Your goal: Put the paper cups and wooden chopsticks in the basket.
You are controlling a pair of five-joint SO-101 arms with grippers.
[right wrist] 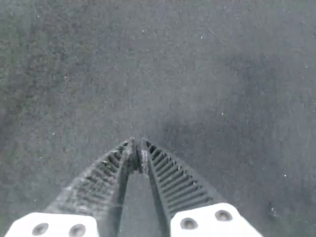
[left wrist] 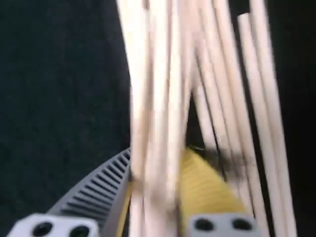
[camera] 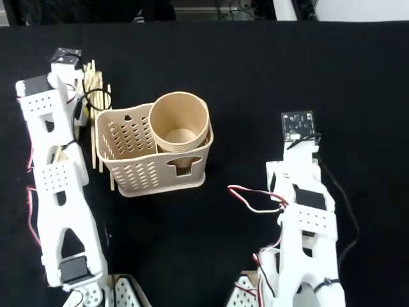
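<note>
Wooden chopsticks [left wrist: 153, 98] sit clamped in left pincer [left wrist: 159, 153] beside basket [camera: 147, 169], right pincer [right wrist: 137, 148] tips together

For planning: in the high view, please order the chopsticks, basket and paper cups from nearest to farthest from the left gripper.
1. wooden chopsticks, held in the left gripper.
2. basket, just beside it.
3. paper cups, in the basket's far end.

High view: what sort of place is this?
Probably a robotics lab bench: white left arm and right arm with exposed wiring on a black-covered table, plus staged props, a basket holding paper cups, wooden chopsticks beside it.
</note>
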